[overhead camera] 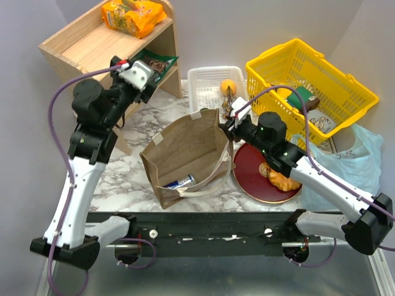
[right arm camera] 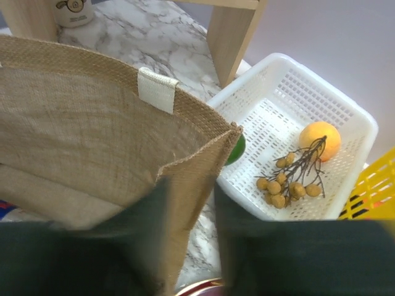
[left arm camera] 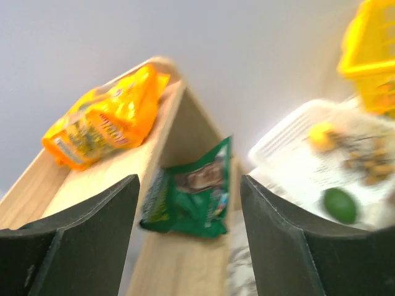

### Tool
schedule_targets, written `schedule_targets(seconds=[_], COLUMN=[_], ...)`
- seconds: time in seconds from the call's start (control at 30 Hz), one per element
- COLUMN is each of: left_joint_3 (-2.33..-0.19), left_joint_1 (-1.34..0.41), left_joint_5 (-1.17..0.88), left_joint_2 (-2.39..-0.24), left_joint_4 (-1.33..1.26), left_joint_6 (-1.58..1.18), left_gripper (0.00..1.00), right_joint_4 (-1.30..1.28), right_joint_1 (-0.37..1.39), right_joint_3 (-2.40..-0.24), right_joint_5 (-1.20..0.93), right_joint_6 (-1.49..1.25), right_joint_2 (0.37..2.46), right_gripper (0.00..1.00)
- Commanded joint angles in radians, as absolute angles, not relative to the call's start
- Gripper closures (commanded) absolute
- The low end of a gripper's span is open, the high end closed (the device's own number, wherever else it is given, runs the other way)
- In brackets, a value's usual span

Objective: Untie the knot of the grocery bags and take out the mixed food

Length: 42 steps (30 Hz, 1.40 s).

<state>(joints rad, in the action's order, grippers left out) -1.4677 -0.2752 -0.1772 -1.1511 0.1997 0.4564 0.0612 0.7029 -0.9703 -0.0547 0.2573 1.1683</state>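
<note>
Starting at the left claw [overhead camera: 147,77], we find its two dark fingers [left arm camera: 86,240] spread wide with nothing between them: it is released. Just beyond the fingertips, apart from them, a green snack packet [left arm camera: 192,197] lies on the lower board of a pale wooden shelf [left arm camera: 179,271]. Farther out and to this claw's left, an orange snack packet [left arm camera: 102,120] rests on the upper board. Off to its right sits a white plastic lattice tray [left arm camera: 274,139] holding a small dark green round fruit [left arm camera: 339,205], blurred in this view.

At the right claw [right arm camera: 190,203], the dark fingers [right arm camera: 259,246] stand on either side of the top corner of a brown woven bag with cream handles [right arm camera: 80,135]. The bag's edge fills the gap, and we cannot tell whether the pads press it or stand clear of it. Just beyond this claw, in the white tray, lie a round orange fruit [right arm camera: 320,139] and a brown stemmed bunch [right arm camera: 290,182]. Farther to the right is a yellow plastic basket [right arm camera: 376,185]. Behind the claw, under its arm, a dark red round plate [overhead camera: 250,163] carries an orange-yellow ring pastry [overhead camera: 281,180]. Well apart, out to the right, lies the thin light blue plastic bag [overhead camera: 358,154]; we cannot make out its knot.
</note>
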Motion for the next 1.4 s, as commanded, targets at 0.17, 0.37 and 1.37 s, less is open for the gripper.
schedule_targets(seconds=[0.17, 0.37, 1.37], left_joint_3=[-1.198, -1.091, -1.397], left_joint_1=[-0.276, -0.282, -0.463], left_joint_5=[-0.524, -0.543, -0.18], left_joint_2=[-1.06, -1.048, -1.292], left_joint_4=[0.629, 0.597, 0.492], left_joint_6=[0.279, 0.207, 0.359], left_gripper=[0.23, 0.22, 1.0], right_joint_4=[-0.035, -0.074, -0.152], right_joint_1=[0.696, 0.696, 0.71], right_joint_3=[-0.937, -0.819, -1.257], right_joint_5=[-0.257, -0.36, -0.754], right_joint_6=[0.247, 0.199, 0.278], right_joint_2=[1.102, 1.029, 1.2], right_gripper=[0.01, 0.01, 0.01])
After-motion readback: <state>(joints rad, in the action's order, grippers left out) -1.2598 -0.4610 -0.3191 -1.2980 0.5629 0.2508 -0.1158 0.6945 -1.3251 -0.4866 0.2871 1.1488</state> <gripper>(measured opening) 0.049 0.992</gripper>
